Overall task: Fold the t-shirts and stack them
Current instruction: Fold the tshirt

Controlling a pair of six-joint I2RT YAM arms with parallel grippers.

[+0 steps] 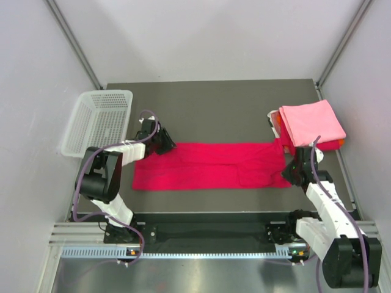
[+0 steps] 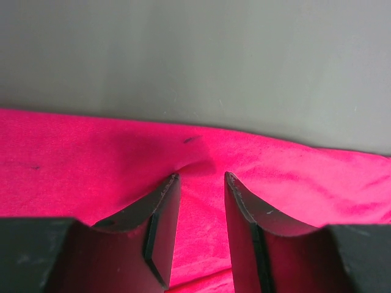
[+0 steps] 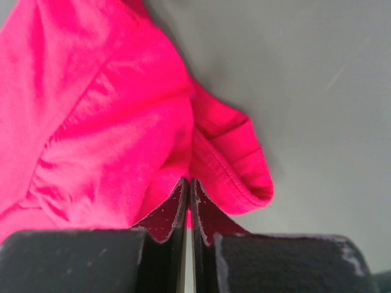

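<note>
Both arms are extended low over the crimson t-shirt (image 1: 208, 166).
The left claw (image 1: 165, 142) is found spread at its 10 o'clock corner; the right claw (image 1: 293, 169) is pressed together, pinching its 3 o'clock sleeve.

Bright, even overhead light with soft shadows. Crimson-magenta cloth t-shirt (image 1: 208, 166) oversaturated, folds washed out. Wrist views: black fingers (image 2: 160, 232) soft-focus close up, shading the cloth; matte grey tabletop (image 2: 195, 61) evenly lit.

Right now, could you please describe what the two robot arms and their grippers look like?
Both the left arm and right arm have white links, black joint housings and looping purplish-grey cables. The left gripper and right gripper have black wedge-shaped fingers.
</note>
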